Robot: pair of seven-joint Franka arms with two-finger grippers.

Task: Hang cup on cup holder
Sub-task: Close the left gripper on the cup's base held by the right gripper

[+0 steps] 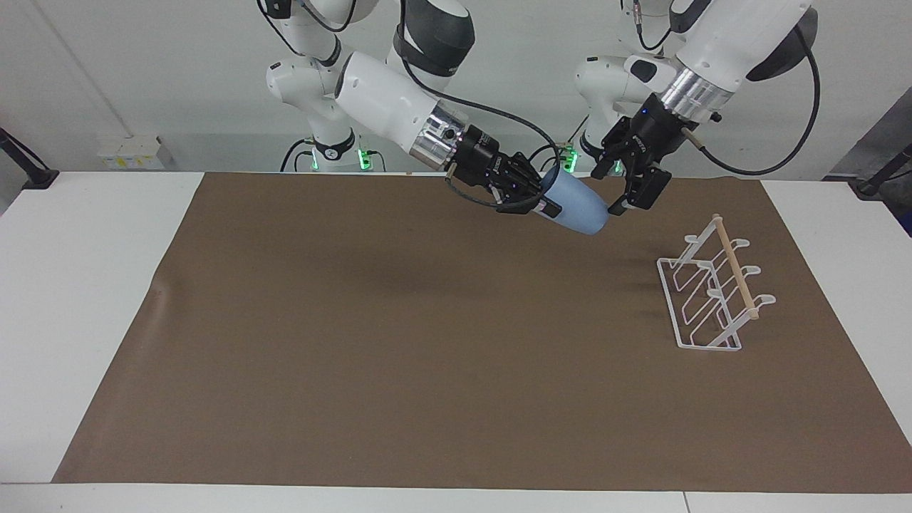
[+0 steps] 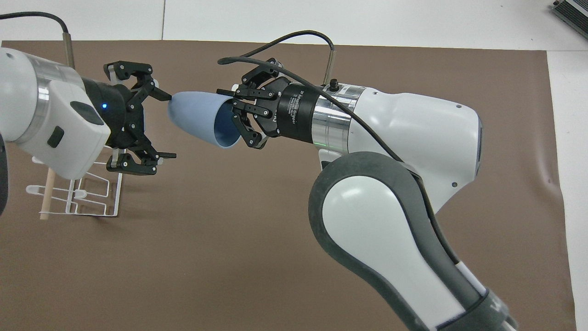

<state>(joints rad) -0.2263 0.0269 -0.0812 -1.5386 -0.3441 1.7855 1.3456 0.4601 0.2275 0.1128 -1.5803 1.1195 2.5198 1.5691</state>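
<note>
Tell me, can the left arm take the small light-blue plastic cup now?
Probably yes. The left pincer is open at the closed end of the small light-blue plastic cup, which the right pincer holds by its rim over the brown mat; nothing lies between them.

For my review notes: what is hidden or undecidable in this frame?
- Whether the left pincer touches the cup: undecidable; the facing view overlaps them.
- Cup holder: the overhead view has it partly covered by the left arm.
- Cup rim: partly hidden by the right pincer in both views.
</note>
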